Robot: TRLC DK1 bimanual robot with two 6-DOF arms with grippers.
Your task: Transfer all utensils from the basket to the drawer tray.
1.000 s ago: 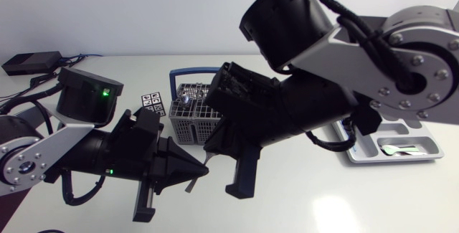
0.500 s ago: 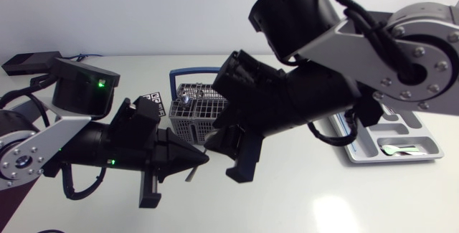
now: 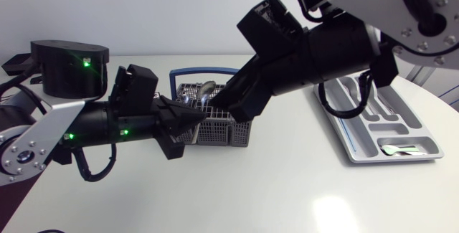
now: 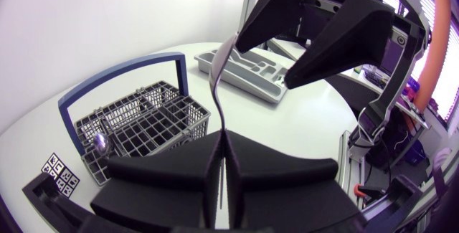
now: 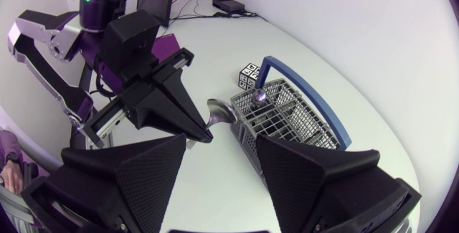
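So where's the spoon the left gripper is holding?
Head view, left of centre: the spoon sticks out of the shut left gripper, over the basket, its bowl close to the open right gripper.

1 grey wire basket with blue handle [image 3: 215,129], 1 pale grey plastic drawer tray [image 3: 373,129], several silver metal utensils [image 4: 221,82], 1 black-and-white marker cube [image 5: 249,74].

Robotics lab, tabletop test setup. A plain white table [image 3: 287,190] has two jointed robot arms over it: left arm [image 3: 72,118] with green status lights lit, right arm [image 3: 337,39]. A cube of black-and-white marker tags [image 5: 249,74] sits just beside the wire basket [image 5: 287,118]. A black box [image 5: 231,4] with trailing cables lies at the table's far corner. The drawer tray [image 3: 387,129] lies loose near the table's right edge.
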